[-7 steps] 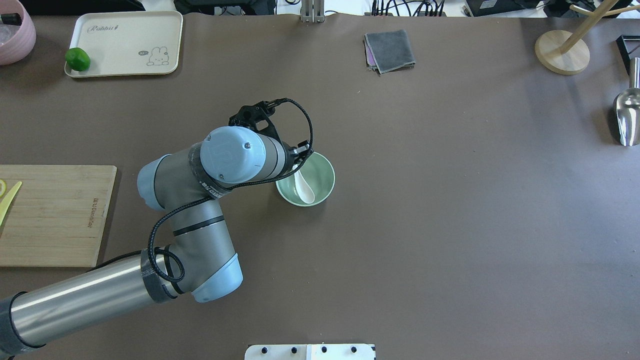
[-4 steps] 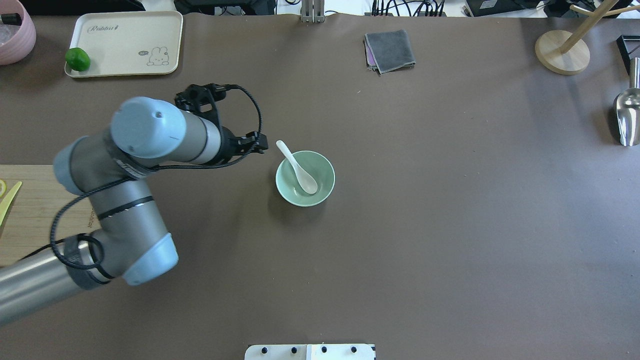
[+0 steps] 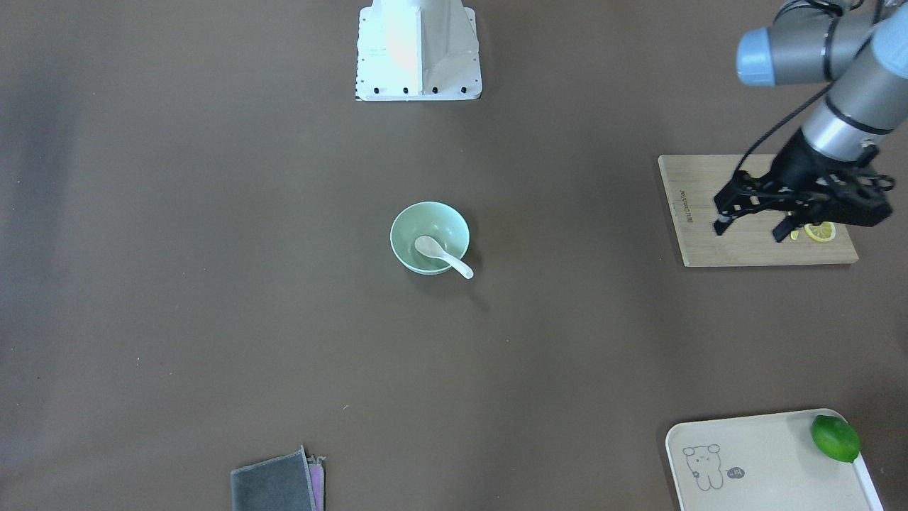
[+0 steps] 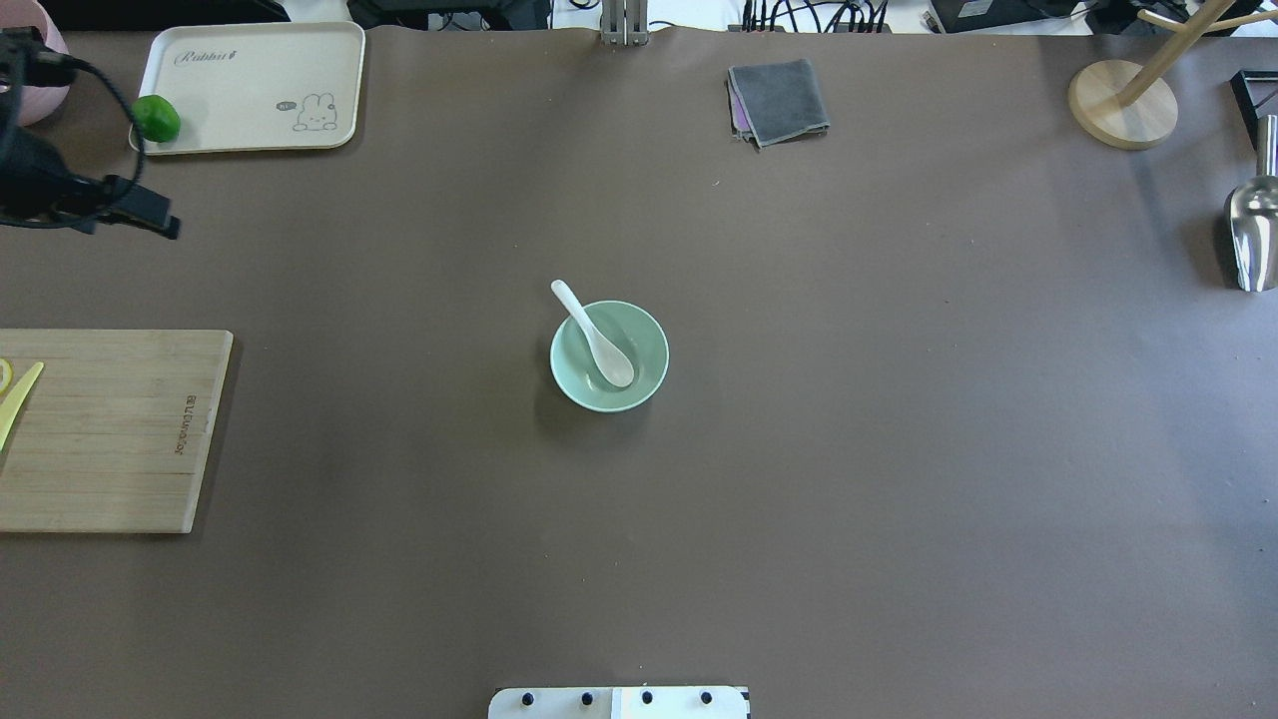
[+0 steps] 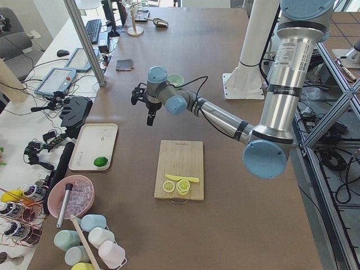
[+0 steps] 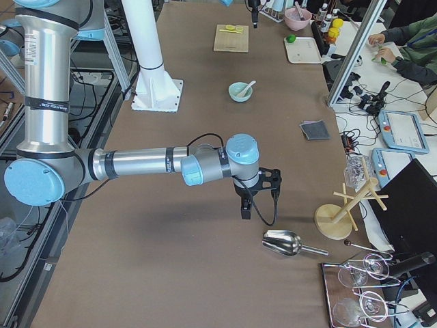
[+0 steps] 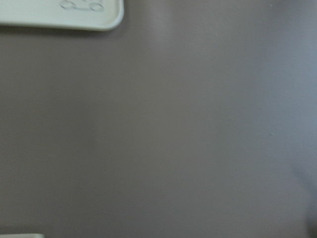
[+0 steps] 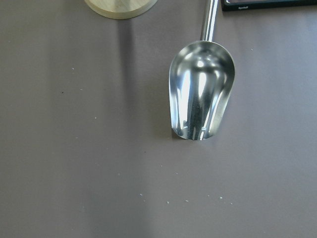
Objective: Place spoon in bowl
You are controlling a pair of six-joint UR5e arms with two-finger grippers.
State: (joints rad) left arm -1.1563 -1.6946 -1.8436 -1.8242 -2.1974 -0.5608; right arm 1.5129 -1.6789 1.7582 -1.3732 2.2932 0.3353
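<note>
The pale mint-green bowl (image 4: 639, 371) stands at the table's middle. The white spoon (image 4: 603, 350) lies in it, scoop on the bottom and handle leaning over the far-left rim. Both also show in the front-facing view, the bowl (image 3: 408, 238) and the spoon (image 3: 438, 257). My left gripper (image 3: 752, 228) is open and empty, in the air above the bare table between the cutting board and the tray, far from the bowl. In the overhead view it (image 4: 128, 222) shows at the left edge. My right gripper (image 6: 246, 208) hangs near a metal scoop; I cannot tell whether it is open or shut.
A wooden cutting board (image 4: 110, 429) with a yellow knife (image 4: 20, 399) and lemon slices lies at the left. A cream tray (image 4: 250, 85) with a lime (image 4: 155, 118) is at the far left. A grey cloth (image 4: 779, 100), a wooden stand (image 4: 1123, 105) and the metal scoop (image 4: 1253, 235) lie farther right.
My left gripper has let go of the spoon's handle at the bowl and the arm has swung far to the left. The spoon stays in the bowl.
</note>
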